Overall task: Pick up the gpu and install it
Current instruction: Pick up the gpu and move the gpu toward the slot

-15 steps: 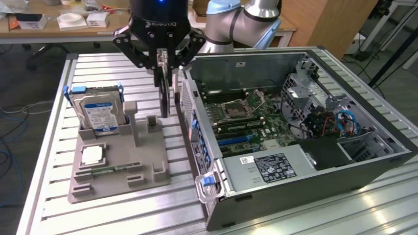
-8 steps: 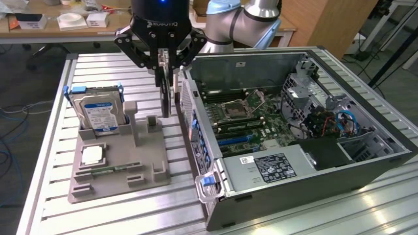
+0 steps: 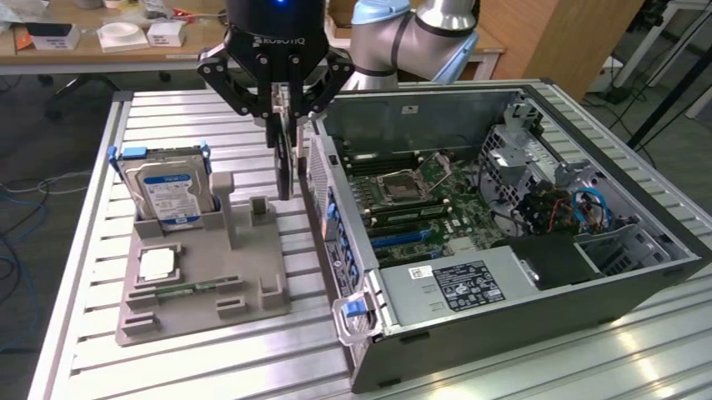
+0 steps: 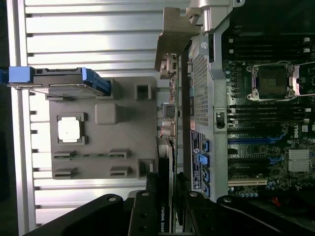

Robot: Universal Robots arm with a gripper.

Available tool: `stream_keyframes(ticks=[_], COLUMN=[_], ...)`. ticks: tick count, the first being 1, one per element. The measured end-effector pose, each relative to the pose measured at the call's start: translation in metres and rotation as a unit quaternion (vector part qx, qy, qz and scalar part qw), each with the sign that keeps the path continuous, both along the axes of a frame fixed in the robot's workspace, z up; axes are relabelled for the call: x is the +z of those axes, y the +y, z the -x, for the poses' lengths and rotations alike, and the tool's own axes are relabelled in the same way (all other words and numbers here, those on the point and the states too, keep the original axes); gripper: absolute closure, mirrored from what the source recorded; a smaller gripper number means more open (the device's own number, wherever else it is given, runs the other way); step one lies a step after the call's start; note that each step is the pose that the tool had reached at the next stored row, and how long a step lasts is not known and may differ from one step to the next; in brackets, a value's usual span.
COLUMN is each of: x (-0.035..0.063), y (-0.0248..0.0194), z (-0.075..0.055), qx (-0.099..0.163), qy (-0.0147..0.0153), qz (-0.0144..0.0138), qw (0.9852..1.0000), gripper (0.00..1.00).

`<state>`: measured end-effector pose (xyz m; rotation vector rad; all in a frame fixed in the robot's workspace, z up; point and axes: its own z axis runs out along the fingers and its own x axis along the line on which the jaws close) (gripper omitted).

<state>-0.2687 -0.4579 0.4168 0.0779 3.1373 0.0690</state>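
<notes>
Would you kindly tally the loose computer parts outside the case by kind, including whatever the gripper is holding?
Hard drive: 1
GPU, held in the gripper: 1
Square silver chip: 1
Memory stick: 1
Total: 4

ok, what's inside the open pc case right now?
Motherboard with CPU socket, blue slots, labelled power supply, drive cage, blue cables. The gpu is outside the case, held edge-on by the gripper, jaws shut on it. Whatever lies under the power supply is covered.
</notes>
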Motion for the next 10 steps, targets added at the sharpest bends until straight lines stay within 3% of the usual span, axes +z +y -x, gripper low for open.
stream_keyframes(ticks=[10], x=[-0.0001], y=[0.0000], z=[-0.0046], qx=[0.000], qy=[0.0000], qz=[0.0000], qw=[1.0000], gripper=[0.74])
